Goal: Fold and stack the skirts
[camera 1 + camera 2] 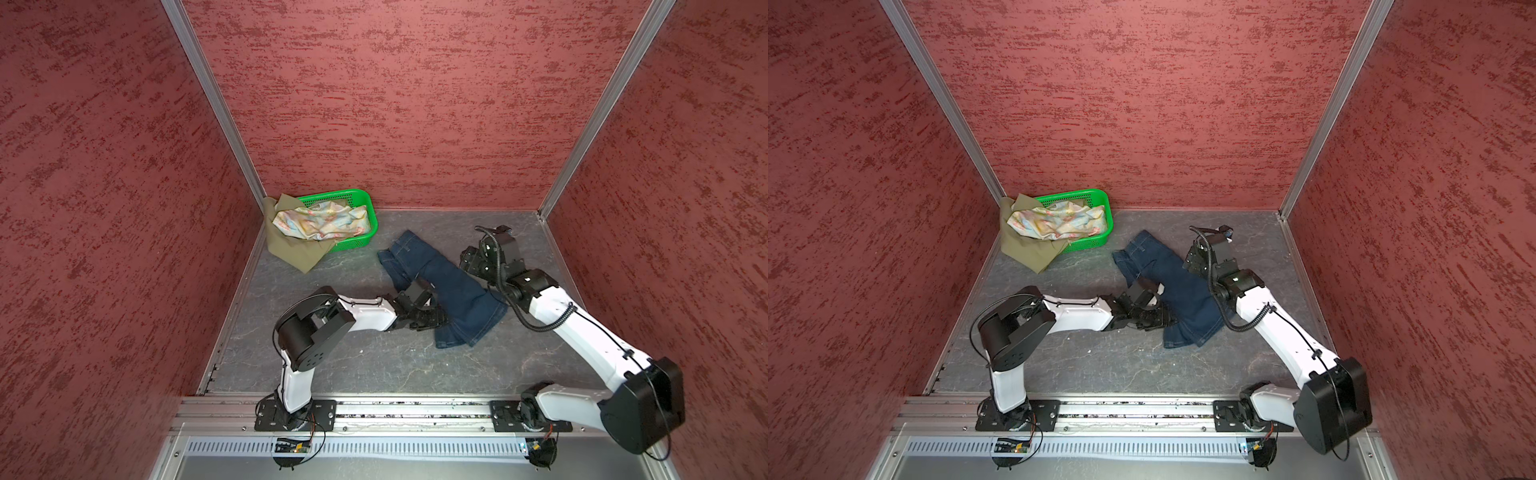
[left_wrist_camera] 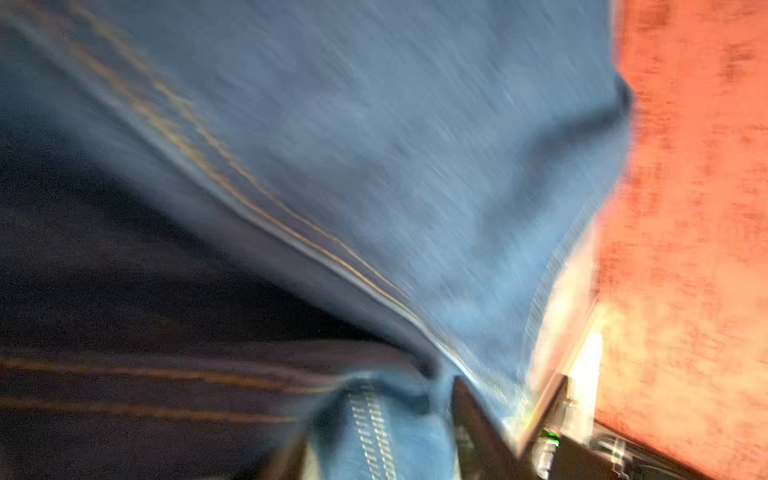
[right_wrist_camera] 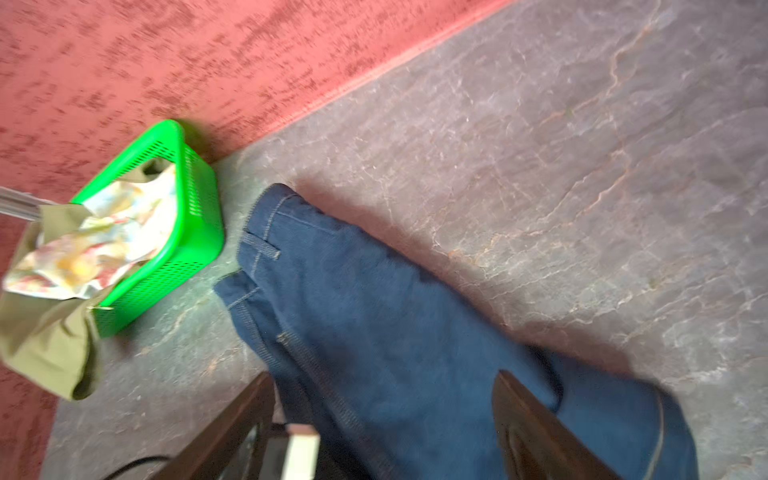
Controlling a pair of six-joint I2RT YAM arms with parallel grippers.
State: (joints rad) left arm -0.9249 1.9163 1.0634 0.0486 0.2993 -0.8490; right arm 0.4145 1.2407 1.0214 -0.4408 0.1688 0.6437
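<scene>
Right gripper (image 3: 382, 376) gapes over the denim skirt (image 1: 457, 291); left gripper (image 1: 434, 318) touches it, grip unclear. Nothing looks folded; floral skirt (image 1: 320, 220) and olive skirt (image 1: 295, 249) crowd the basket (image 1: 372, 220) beyond.

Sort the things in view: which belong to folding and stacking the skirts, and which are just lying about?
Belong to the job:
- denim skirt, on the table
- floral skirt, in the basket
- olive skirt, hanging out of the basket

Just lying about:
- basket
</scene>
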